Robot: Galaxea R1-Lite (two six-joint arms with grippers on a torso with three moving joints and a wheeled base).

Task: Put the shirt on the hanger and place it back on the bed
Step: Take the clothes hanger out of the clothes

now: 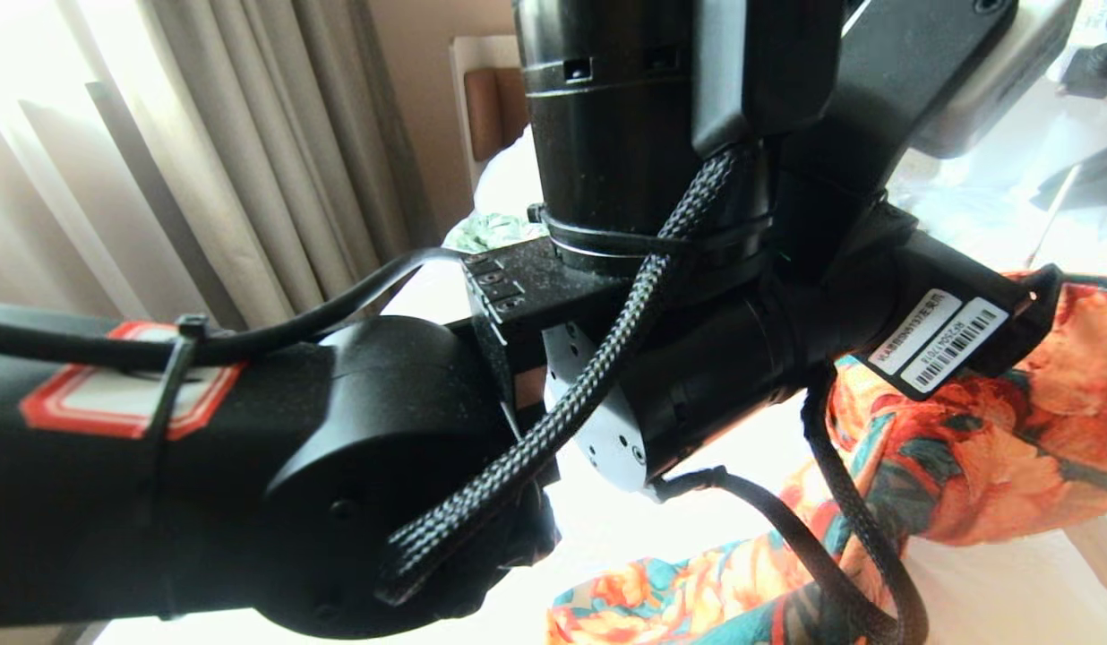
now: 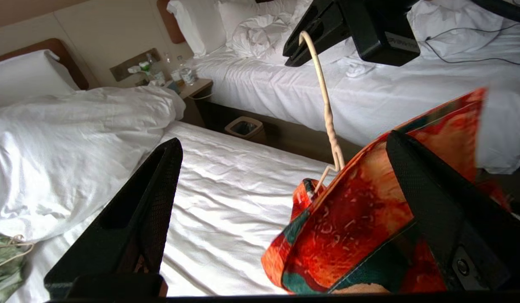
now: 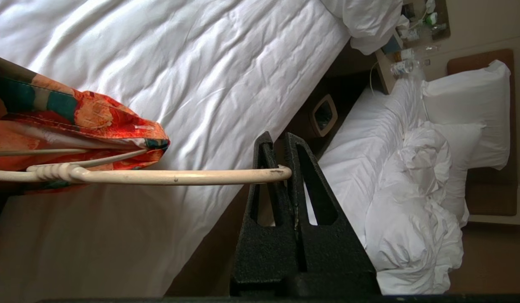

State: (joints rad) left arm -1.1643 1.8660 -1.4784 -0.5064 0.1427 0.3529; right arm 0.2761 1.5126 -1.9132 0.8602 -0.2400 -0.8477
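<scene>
The orange-flowered, dark green shirt (image 2: 361,219) hangs on the thin cream wire hanger (image 3: 159,176) above the white-sheeted bed (image 2: 226,176), its hook clamped in the right gripper (image 3: 281,170). The left gripper (image 2: 285,198), jaws wide apart, flanks the shirt. A second white bed (image 2: 327,88) lies beyond; arms block most of the head view.

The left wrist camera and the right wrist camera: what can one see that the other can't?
Only the left wrist view shows the left tool, wide open around the flowery shirt, and a pale green shirt at the duvet's edge.

Only the right wrist view shows up close that the right tool is shut on the hanger's hook.

Both show the shirt hanging on the cream hanger above the white bed, the second bed, the small bin between them, and the nightstand with bottles.
</scene>
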